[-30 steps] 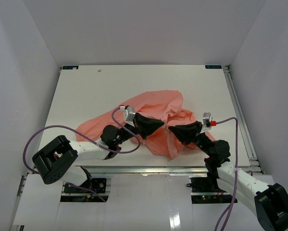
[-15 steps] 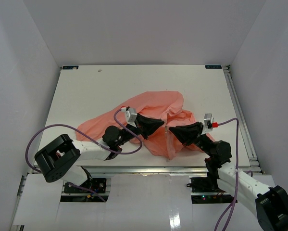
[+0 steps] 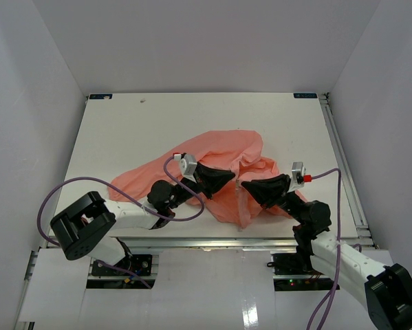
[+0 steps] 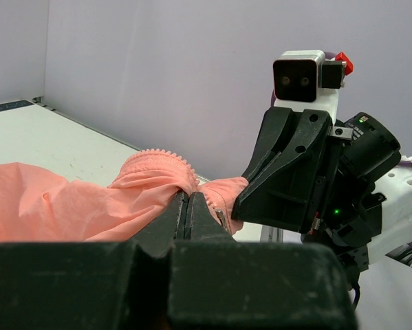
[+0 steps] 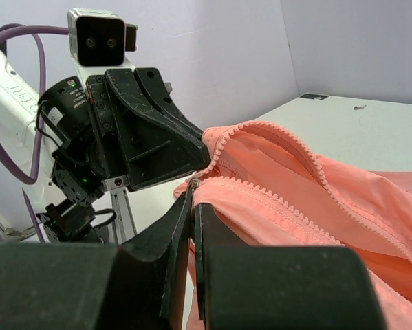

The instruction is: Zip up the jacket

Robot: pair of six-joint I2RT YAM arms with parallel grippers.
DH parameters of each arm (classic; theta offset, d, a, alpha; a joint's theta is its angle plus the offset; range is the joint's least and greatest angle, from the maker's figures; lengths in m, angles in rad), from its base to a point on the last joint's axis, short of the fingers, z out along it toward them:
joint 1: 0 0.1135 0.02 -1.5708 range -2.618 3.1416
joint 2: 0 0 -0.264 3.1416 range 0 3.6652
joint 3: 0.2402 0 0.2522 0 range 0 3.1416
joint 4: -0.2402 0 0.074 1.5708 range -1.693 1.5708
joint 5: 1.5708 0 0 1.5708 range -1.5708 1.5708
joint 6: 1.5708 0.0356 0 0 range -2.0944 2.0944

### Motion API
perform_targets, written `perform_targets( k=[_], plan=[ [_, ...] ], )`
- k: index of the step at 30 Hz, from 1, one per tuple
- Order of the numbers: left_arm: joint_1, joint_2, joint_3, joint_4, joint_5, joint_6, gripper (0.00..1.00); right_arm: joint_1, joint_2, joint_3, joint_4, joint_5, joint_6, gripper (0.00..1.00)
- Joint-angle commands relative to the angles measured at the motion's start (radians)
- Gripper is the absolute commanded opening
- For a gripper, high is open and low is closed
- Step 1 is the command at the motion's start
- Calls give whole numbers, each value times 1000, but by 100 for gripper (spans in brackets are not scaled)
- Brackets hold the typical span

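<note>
The salmon-pink jacket [image 3: 219, 155] lies crumpled in the middle of the white table, its front open. My left gripper [image 3: 230, 178] is shut on one zipper edge of the jacket at the near side. My right gripper [image 3: 245, 184] is shut on the other zipper edge, its tip almost touching the left one. In the left wrist view my left gripper [image 4: 190, 197] pinches pink fabric below a row of zipper teeth [image 4: 166, 155]. In the right wrist view my right gripper [image 5: 192, 196] pinches the end of the toothed edge [image 5: 288, 199], with a small metal piece at its tip.
The table [image 3: 123, 130] is walled on three sides by white panels. A metal rail [image 3: 343, 165] runs along its right edge. Purple cables [image 3: 61, 192] loop from both wrists. A jacket sleeve [image 3: 133, 180] spreads to the left near the left arm.
My left gripper has shifted slightly to the right towards the right gripper, with the fabric in it. The right gripper has barely moved.
</note>
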Motion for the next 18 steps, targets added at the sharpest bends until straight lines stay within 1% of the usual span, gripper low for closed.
perform_targets(
  k=[1,12,18],
  plan=[
    [-6,-10,-11,381,-25,19,0,-3,15,-99,98,-18,8,8],
    [-6,-18,-21,390,-66,65,0,6,42,-92,123,-39,42,8],
    [-8,-5,-25,423,-70,61,0,13,76,-78,124,-30,56,8]
  ],
)
